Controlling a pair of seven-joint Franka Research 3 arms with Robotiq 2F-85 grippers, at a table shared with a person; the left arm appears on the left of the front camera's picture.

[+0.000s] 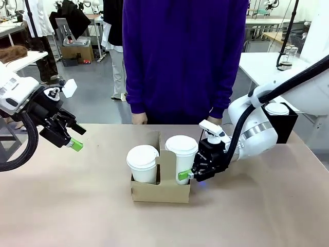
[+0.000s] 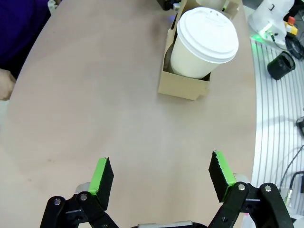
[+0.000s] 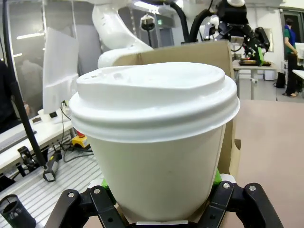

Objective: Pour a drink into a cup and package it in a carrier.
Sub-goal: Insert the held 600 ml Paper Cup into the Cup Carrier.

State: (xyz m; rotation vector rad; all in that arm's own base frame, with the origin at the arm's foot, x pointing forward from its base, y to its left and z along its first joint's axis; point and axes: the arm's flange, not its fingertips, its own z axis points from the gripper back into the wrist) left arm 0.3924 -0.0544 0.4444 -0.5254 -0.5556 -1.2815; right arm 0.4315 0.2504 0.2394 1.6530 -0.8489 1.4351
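Jaws clamped on the right cup, left jaws wide apart and empty: packaging looks nearly done.

Largest first: the table (image 1: 267,206) carries the carrier (image 1: 162,191) near its middle, in front of the person (image 1: 185,56) at the far side. Two lidded cups sit in the carrier, one on either side of its upright handle: the left cup (image 1: 142,163) stands free, and the right cup (image 1: 181,158) is gripped low on its wall by the right gripper (image 1: 186,175). The left gripper (image 1: 76,145) hovers well off to the left, above bare table. By my reading, pouring and lidding are over; what remains is letting go of the right cup once it is seated and drawing the arm back.
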